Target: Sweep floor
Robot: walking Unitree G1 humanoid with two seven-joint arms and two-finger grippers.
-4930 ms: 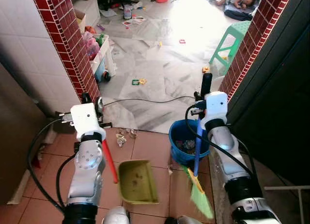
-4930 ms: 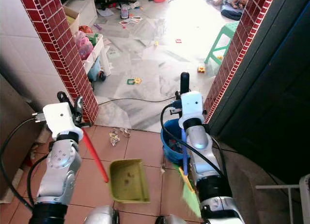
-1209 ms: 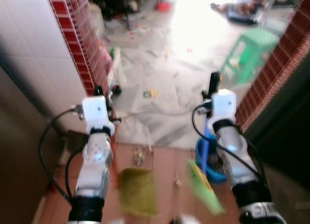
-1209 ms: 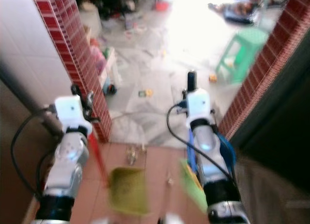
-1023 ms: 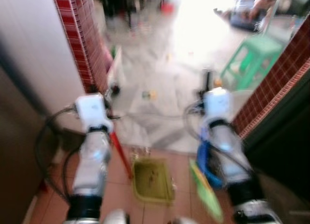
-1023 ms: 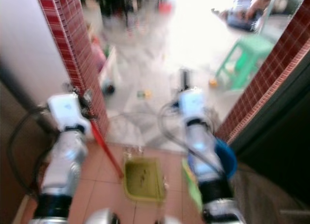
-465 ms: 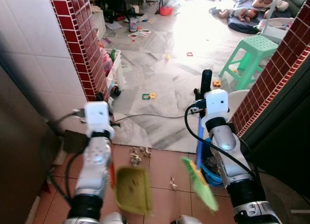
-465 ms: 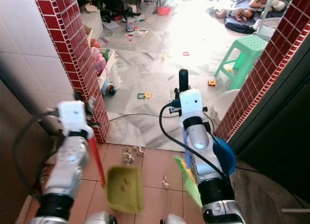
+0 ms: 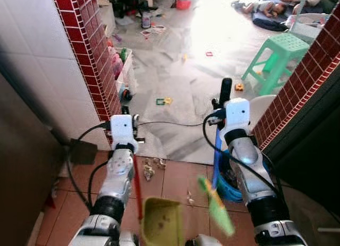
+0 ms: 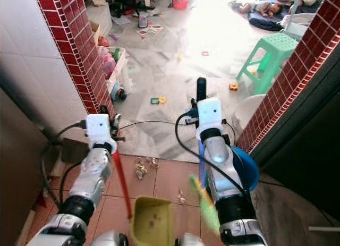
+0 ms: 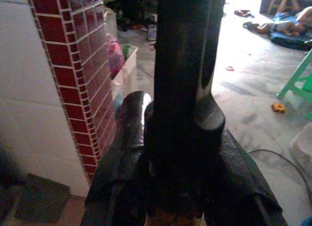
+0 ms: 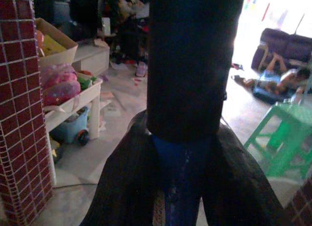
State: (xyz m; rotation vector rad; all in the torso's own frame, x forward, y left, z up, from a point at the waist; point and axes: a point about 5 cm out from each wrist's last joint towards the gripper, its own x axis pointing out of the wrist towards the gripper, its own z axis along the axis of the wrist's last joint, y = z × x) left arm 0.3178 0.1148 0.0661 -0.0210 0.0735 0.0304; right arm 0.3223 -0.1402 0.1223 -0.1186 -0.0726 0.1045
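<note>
Terracotta floor tiles [image 9: 175,177] meet grey marble at a doorway flanked by red brick pillars [image 9: 87,49], toys strewn far beyond. Scraps of litter [image 9: 151,169] lie near the threshold, just ahead of the green dustpan [image 9: 162,222]. The left tool [image 11: 183,187] is clamped on the dustpan's red handle [image 9: 137,185]; the right tool [image 12: 183,177] grips the blue broom shaft [image 9: 217,161], its green bristles [image 9: 218,209] blurred beside a blue bucket [image 10: 247,169]. Both implements look light and rigid; the bristles should flex, so holding high on each shaft gives reach, though the smooth shafts may twist.
</note>
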